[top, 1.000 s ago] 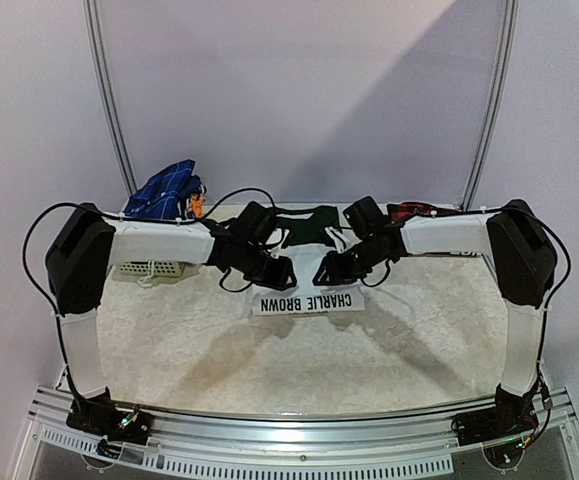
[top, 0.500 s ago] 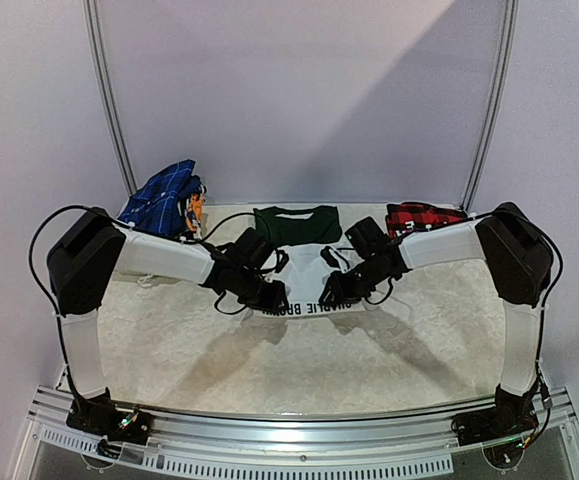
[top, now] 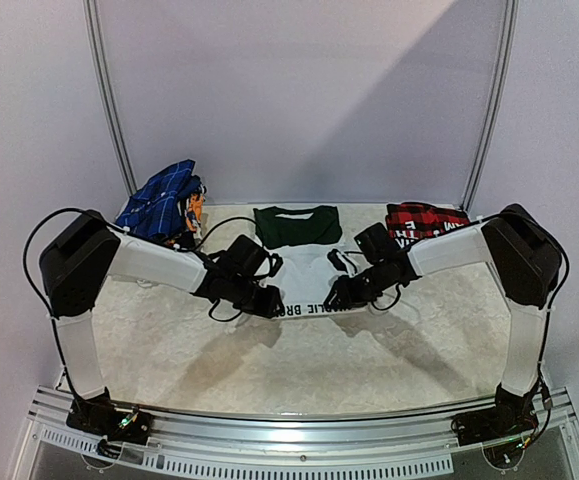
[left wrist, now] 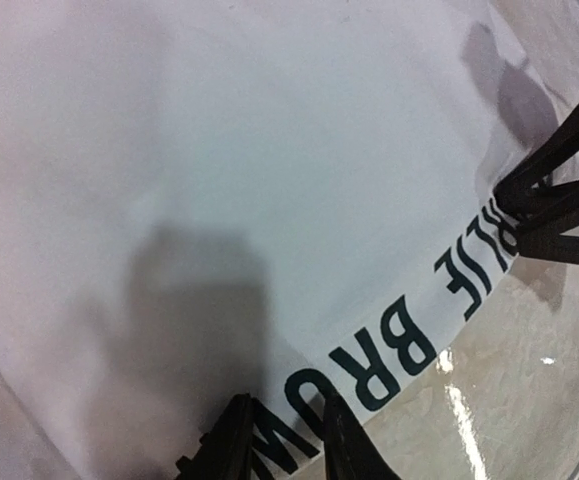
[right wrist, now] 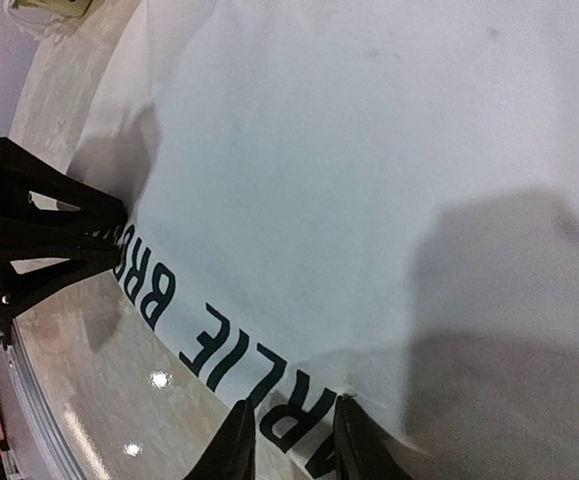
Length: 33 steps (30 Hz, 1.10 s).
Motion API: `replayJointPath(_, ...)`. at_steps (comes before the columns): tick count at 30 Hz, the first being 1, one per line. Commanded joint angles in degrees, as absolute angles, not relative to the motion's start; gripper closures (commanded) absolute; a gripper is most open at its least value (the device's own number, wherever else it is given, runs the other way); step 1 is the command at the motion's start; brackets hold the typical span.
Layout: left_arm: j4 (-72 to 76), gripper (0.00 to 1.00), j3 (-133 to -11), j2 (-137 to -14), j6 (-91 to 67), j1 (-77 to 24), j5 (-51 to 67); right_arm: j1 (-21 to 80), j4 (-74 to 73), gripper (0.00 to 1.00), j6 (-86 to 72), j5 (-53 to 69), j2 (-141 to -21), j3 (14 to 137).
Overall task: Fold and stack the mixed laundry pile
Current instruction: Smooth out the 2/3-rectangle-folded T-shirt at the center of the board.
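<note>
The left gripper (top: 269, 303) and right gripper (top: 335, 298) each touch the near, lettered hem of the white T-shirt (top: 305, 275), spread flat on the tabletop (top: 269, 365).

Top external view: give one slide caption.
Left gripper and right gripper touch the white T-shirt at its lettered edge.

Dark green block capitals along the white T-shirt's (left wrist: 219, 150) edge read "ARLIE BROW", with both ends of the wording hidden. White lettering on the red-and-black plaid shirt (top: 424, 218) is partly hidden by the right arm.

High rear overview, two close wrist views, sharing white T-shirt (left wrist: 219, 150)
</note>
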<state>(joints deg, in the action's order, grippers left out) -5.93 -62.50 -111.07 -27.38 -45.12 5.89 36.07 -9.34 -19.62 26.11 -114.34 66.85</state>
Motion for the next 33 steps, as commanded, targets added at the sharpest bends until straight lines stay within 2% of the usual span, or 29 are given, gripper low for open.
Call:
replayJointPath(1, -8.85, 0.74, -60.21, -108.80, -28.06, -45.71, 4.63, 35.39, -13.38, 0.68, -20.63, 24.92, -111.19, 64.44)
replayJointPath(13, -13.20, 0.73, -61.41, -103.39, -27.20, -45.80, 3.43, 34.55, -14.88, 0.66, -22.68, 21.05, -105.82, 62.68)
replayJointPath(22, -11.88, 0.74, -59.68, -105.47, -27.71, -45.87, 0.88, 33.17, -13.27, 0.70, -23.11, 18.99, -108.34, 60.16)
replayJointPath(33, -8.22, 0.75, -55.54, -107.27, -29.54, -45.92, 1.69, 33.14, -13.99, 0.70, -23.99, 15.57, -108.35, 57.18)
